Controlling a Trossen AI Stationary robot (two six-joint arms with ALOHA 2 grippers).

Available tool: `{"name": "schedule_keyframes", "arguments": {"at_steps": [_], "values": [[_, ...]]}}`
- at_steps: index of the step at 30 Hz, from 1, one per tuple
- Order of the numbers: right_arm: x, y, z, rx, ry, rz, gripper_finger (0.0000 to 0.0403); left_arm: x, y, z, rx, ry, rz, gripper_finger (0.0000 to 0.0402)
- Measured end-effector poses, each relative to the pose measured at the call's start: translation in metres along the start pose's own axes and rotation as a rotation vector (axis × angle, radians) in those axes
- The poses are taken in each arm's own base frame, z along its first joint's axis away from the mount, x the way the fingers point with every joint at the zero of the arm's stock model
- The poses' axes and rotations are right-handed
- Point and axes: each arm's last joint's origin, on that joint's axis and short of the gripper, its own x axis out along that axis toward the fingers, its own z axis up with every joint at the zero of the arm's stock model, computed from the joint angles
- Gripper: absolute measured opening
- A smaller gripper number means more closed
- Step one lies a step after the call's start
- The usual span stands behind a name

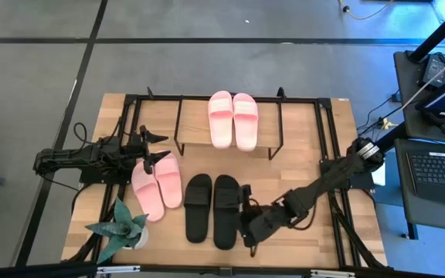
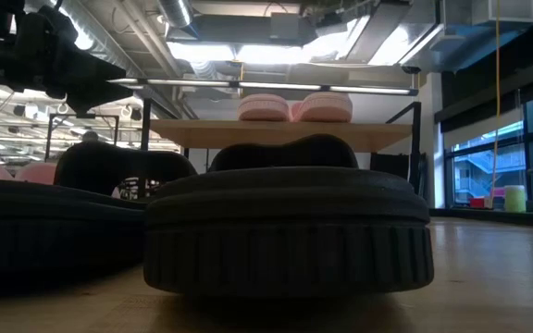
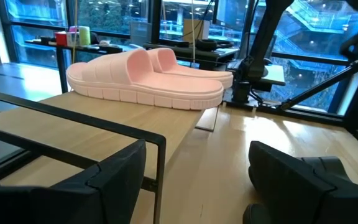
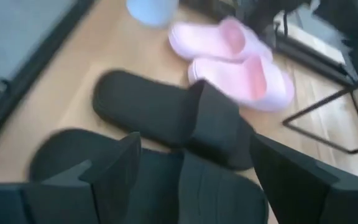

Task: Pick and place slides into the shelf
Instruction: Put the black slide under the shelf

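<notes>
The table (image 1: pixel 315 166) fills the middle of the high view, with the shelf (image 1: pixel 191 123) along its upper edge. One pink pair (image 1: pixel 233 119) sits on the shelf's top board, just right of centre. The right arm reaches in from the right edge, bent down and left toward the lower middle, its right gripper (image 1: pixel 247 218) low beside the right-hand shoe of the black pair (image 1: pixel 212 208). The left arm lies stretched in from the left edge, its left gripper (image 1: pixel 154 147) at the toe end of the second pink pair (image 1: pixel 157 185), which lies on the table left of the black one. A plant (image 1: pixel 118 228) stands at lower left.

The right wrist view shows what the overhead one cannot: both dark fingers (image 4: pixel 114 171) spread wide over a black slide, holding nothing. The left wrist view likewise shows its fingers (image 3: pixel 291 180) well apart and empty, looking along the shelf board at the pink pair. The low view is mostly blocked by the black slides up close, the shelved pink pair showing above them.
</notes>
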Motion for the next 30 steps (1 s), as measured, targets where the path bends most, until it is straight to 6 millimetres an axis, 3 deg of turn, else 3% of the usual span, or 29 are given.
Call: {"name": "schedule_keyframes", "arguments": {"at_steps": [7,17,25,30], "values": [[0.032,0.018,-0.021,-0.039,0.099,-0.055,0.03,0.0,0.0,0.0,-0.001,0.0,0.0,0.0276],[0.041,0.032,0.004,-0.041,0.36,-0.115,0.03,0.0,0.0,0.0,-0.003,0.0,-0.001,0.0276],[0.07,0.046,-0.013,-0.017,0.505,-0.17,0.0301,0.0,0.0,0.0,-0.003,0.0,0.0,0.0276],[0.08,0.04,-0.02,0.009,0.547,-0.201,0.0301,0.0,0.0,0.0,-0.004,0.001,-0.002,0.0276]]}}
